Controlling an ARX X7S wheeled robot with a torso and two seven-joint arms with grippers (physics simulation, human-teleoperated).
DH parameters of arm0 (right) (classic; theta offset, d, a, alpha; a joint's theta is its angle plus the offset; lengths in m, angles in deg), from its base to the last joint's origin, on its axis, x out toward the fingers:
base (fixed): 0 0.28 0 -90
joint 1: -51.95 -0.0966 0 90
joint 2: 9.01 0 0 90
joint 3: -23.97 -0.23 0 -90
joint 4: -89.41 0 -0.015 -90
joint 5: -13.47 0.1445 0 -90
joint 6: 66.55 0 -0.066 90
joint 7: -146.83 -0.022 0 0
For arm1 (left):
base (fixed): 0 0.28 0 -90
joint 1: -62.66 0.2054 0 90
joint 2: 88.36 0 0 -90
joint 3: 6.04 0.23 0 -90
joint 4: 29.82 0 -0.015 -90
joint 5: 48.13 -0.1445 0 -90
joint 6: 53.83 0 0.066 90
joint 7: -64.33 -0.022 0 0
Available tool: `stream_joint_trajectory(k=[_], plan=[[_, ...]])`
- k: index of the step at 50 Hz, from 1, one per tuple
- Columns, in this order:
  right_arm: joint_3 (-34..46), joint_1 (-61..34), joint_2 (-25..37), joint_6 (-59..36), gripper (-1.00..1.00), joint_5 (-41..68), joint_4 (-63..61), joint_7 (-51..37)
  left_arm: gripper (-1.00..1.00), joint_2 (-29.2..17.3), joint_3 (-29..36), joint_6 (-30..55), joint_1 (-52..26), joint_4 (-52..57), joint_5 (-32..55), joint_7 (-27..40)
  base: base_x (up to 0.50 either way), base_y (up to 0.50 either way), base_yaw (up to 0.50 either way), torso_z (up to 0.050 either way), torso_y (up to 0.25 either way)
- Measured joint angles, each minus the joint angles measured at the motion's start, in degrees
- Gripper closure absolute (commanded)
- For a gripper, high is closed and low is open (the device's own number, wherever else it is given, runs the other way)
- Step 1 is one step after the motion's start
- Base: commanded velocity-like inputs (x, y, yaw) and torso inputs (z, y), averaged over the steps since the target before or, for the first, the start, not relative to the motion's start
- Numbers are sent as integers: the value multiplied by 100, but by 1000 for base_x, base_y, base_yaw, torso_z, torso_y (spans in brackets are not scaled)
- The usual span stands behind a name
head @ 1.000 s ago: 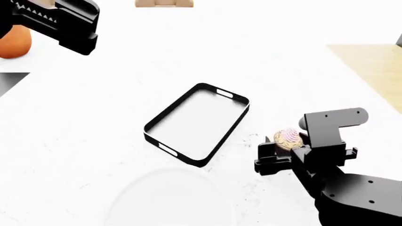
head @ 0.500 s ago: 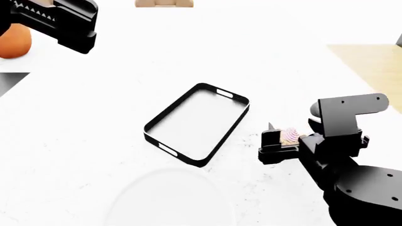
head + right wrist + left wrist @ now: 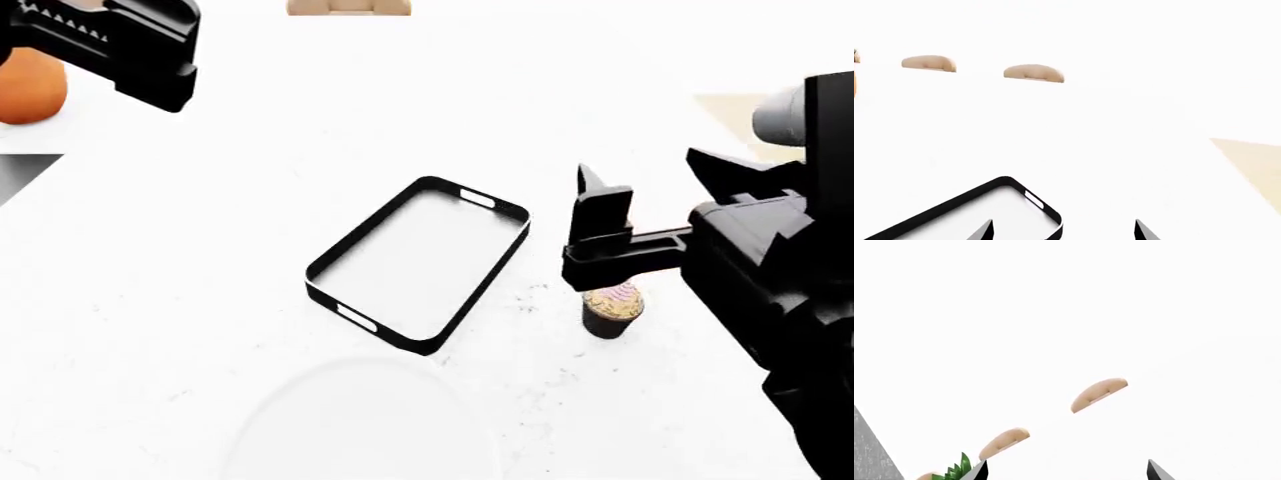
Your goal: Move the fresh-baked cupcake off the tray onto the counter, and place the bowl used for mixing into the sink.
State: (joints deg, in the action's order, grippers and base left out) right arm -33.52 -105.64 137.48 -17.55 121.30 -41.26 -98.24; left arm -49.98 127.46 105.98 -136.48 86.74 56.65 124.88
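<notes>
One tiny brown-wrapped, pink-frosted cupcake (image 3: 613, 309) stood on the glossy white counter (image 3: 267, 150), just beside the black-rimmed tray's (image 3: 470, 284) long edge; right gripper (image 3: 627, 240) hung above, spread, empty.

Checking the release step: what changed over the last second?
The right gripper let go of the tiny brown-wrapped, pink-frosted cupcake and rose; the cupcake now stands alone on the glossy white counter. The black-rimmed white tray and left gripper stayed put.
</notes>
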Motion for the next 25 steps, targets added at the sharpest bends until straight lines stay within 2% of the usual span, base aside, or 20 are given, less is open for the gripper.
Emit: stream_joint_trajectory(k=[11, 25], plan=[[354, -2045, -110, -344, -100, 2019, 33, -1224, -100, -24, -8, -43, 12, 23, -22, -19, 0, 0, 0, 0, 0], [1765, -4981, -545, -670, -100, 4222, 534, -2117, -100, -41, 18, -62, -74, 43, 144, 114, 0, 0, 0, 0, 0]])
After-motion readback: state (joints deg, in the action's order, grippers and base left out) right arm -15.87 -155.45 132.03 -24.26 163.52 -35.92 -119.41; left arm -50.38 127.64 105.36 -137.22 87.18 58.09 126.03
